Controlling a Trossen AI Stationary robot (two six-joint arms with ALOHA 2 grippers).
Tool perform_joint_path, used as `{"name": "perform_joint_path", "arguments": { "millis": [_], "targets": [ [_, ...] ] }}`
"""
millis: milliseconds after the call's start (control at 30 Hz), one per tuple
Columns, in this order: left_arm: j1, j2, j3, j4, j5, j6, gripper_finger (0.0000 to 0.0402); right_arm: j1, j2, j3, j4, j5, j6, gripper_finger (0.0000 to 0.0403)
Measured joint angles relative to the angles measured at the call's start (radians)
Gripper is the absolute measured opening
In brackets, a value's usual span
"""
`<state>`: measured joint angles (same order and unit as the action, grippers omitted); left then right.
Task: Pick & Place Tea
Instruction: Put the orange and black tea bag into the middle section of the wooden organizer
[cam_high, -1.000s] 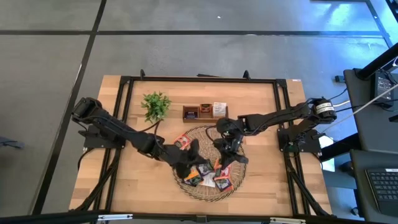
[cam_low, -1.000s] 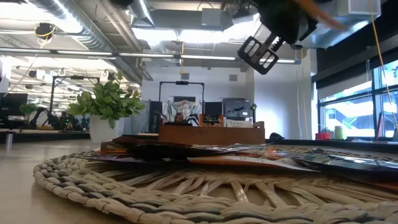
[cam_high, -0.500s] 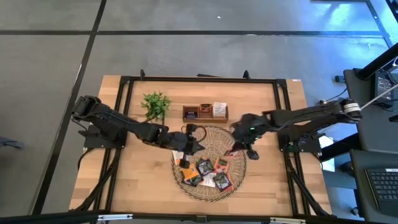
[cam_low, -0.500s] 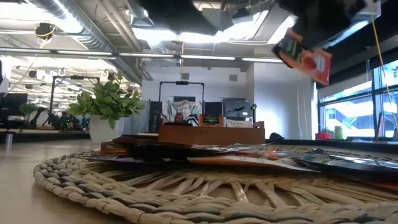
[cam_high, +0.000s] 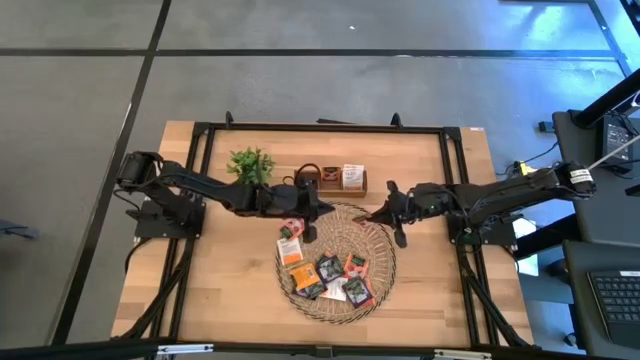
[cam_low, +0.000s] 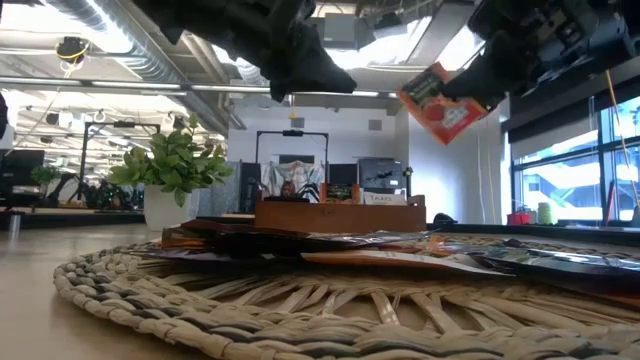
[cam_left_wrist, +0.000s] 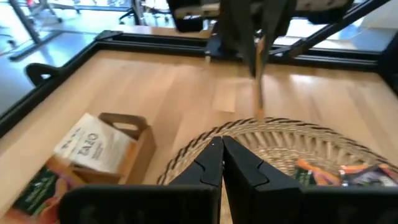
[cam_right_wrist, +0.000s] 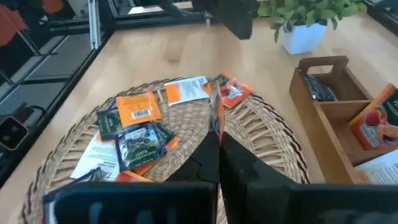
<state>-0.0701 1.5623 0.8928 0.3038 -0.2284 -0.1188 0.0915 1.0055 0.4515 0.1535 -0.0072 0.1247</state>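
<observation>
Several tea sachets (cam_high: 330, 272) in orange, dark and white wrappers lie flat on the round woven tray (cam_high: 385, 268). My right gripper (cam_high: 388, 213) hangs over the tray's far right rim, shut on one red-orange tea sachet (cam_low: 440, 103). Shut with nothing between its fingers, my left gripper (cam_high: 312, 207) is above the tray's far left rim, just near of the wooden box (cam_high: 330, 181). The left wrist view shows its closed fingers (cam_left_wrist: 222, 149) bare. My right gripper pinches the red-orange sachet by one edge (cam_right_wrist: 216, 127) between its two fingers. The fingers come from the table's right side, slanting slightly down. The sachet sticks out ahead of the fingertips, standing on edge and tilted, lifted clear of the tray.
The three-compartment wooden box holds more sachets (cam_high: 351, 176) at the far middle. A small green plant (cam_high: 250, 166) in a white pot stands left of it. Black frame rails (cam_high: 200, 190) run along the table's sides. Bare wood lies left and right of the tray.
My right gripper has drawn back from over the tray's middle toward the table's right and far side, carrying the red-orange sachet up clear of the tray. My left gripper has travelled from over the tray's near left part toward the wooden box, rolling as it went.
</observation>
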Motion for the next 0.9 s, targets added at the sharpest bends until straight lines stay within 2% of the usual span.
{"name": "perform_joint_path", "arguments": {
  "millis": [167, 400, 533, 767, 900],
  "targets": [
    [0.005, 0.000, 0.000, 0.018, 0.068, -0.068, 0.0029, -0.004, 0.088, 0.000, 0.063, 0.029, -0.025, 0.0006],
    [0.007, 0.000, 0.000, 0.013, 0.100, -0.126, 0.0118, -0.004, 0.218, 0.003, 0.211, 0.028, -0.027, 0.0006],
    [0.007, 0.000, 0.000, 0.029, 0.098, -0.163, 0.0152, -0.004, 0.266, 0.032, 0.251, 0.027, -0.028, 0.0006],
    [0.007, 0.000, 0.000, 0.029, 0.104, -0.209, 0.0168, -0.004, 0.324, 0.117, 0.238, 0.023, -0.059, 0.0006],
    [0.007, 0.000, 0.000, 0.028, 0.192, -0.209, 0.0169, -0.004, 0.341, 0.156, 0.213, 0.024, -0.082, 0.0006]
  ]
}}
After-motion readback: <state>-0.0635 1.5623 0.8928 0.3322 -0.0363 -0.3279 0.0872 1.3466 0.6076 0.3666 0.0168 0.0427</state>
